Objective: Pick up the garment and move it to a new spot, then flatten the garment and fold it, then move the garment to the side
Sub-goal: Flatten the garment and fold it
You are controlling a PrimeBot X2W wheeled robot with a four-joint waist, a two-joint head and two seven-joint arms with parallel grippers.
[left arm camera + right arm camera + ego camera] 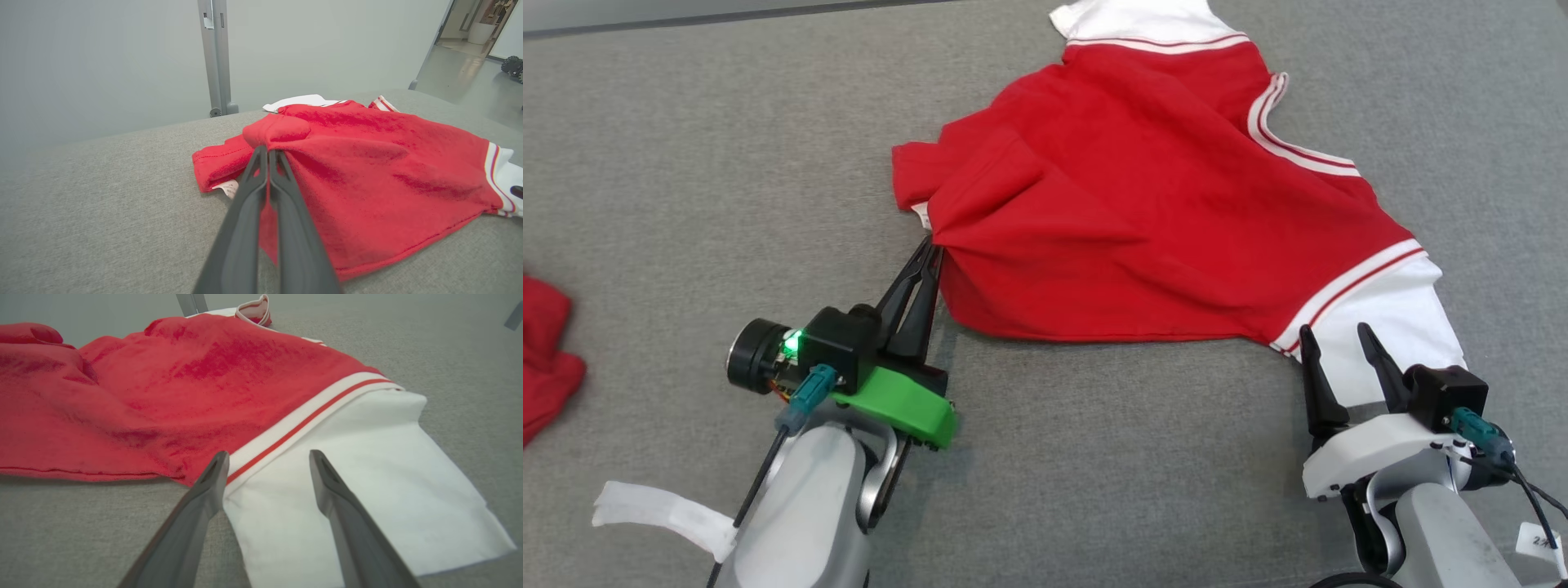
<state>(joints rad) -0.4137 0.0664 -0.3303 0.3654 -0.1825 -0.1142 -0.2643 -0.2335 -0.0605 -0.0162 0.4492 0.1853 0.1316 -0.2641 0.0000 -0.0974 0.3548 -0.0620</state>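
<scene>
A red and white shirt (1143, 204) lies spread out on the grey table (686, 163), a bit wrinkled, in the middle and far part of the head view. Its body is red, and its sleeves are white with thin red and white stripes where they join. The left gripper (931, 245) has its two dark fingers pressed tight together, and they pinch a bit of the red cloth at the near left edge of the shirt. The cloth bunches up into folds right at the fingertips, as the left wrist view (267, 149) shows too. A small white label (229, 188) pokes out from under the shirt just beside those fingers. The right gripper (1335, 331) has its fingers spread wide apart and holds nothing. It sits at the near right, with its tips over the white sleeve (367, 477) close to the striped band. I cannot tell if the tips touch the sleeve or just float above it. Another red cloth (543, 351) lies well apart at the left edge of the table. A strip of white tape (662, 510) hangs from the left arm.
</scene>
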